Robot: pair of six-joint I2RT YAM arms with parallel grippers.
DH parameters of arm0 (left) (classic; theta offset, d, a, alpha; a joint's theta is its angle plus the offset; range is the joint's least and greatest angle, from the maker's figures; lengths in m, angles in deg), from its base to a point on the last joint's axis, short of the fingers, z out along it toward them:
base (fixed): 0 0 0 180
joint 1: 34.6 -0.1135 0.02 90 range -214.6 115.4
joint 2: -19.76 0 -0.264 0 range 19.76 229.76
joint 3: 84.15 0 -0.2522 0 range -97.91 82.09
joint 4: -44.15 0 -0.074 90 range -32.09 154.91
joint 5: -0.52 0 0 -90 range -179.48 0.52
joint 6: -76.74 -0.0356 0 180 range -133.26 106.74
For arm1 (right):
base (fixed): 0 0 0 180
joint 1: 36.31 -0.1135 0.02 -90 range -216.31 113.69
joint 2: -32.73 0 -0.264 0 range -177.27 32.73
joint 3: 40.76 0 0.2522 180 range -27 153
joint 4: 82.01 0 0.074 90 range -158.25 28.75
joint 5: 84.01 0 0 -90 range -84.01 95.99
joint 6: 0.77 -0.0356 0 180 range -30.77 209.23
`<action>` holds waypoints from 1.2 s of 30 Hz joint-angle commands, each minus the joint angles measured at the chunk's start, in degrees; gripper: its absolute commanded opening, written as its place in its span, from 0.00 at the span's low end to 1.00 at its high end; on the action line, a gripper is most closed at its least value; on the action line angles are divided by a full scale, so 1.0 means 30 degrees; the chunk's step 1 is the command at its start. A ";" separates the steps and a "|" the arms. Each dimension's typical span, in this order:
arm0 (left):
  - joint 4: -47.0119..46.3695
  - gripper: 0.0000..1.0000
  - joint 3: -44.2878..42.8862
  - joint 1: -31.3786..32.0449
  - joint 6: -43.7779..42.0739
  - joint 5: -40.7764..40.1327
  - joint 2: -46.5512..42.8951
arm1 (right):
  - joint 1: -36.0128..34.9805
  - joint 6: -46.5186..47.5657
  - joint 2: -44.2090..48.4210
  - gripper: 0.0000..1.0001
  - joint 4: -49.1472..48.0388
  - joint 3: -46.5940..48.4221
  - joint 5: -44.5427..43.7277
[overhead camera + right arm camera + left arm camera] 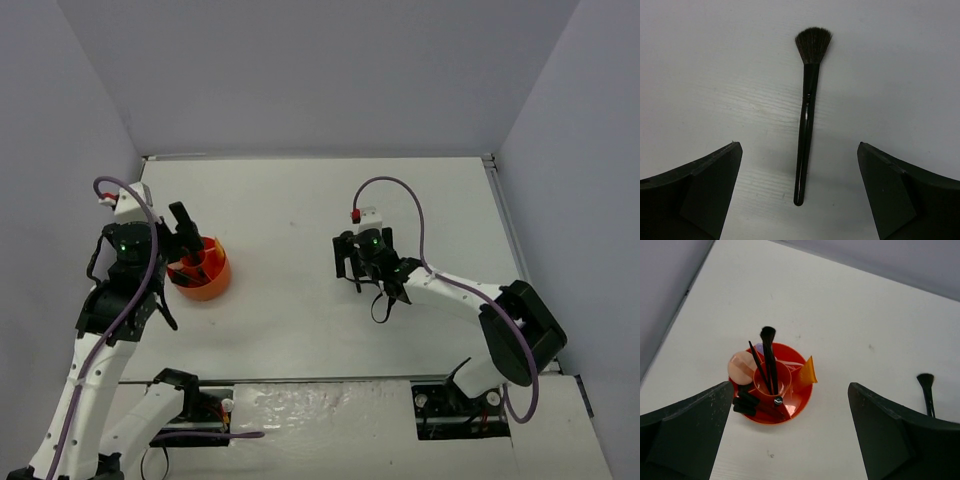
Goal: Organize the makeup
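Left pincer [791,390] and right pincer [799,145] both gape empty. One glossy slim black brush [807,110] lies flat on white tabletop [865,315] under the right pincer; one round orange plastic tub [800,407] holds one pink puff [741,367].

Black brush [806,115] flat on white table [715,75], between spread gripper [799,192] fingers

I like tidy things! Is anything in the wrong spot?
Yes. One black brush lies flat on the table, alone, while the other makeup sits in the orange tub.
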 commanded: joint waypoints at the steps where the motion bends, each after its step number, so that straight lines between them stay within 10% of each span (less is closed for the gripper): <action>1: 0.1387 0.97 0.0375 -0.0068 -0.0975 0.3723 -0.0439 | 0.0270 -0.0818 -0.1332 0.94 -0.0002 0.1455 -0.0075; 17: 0.0212 0.97 0.2436 -0.0068 -0.0660 0.5513 -0.1677 | 0.0621 -0.1309 -0.5082 0.60 -0.0511 0.2041 0.0548; 27: -0.0053 0.97 0.2077 -0.0068 0.0349 0.7158 -0.1739 | 0.0619 -0.1229 -0.5850 0.00 -0.1383 0.1433 0.1050; 36: -0.1480 0.97 0.1781 0.0093 0.2530 1.0611 -0.0875 | -0.1633 0.1188 -0.0457 0.00 -0.6469 -0.0790 0.3468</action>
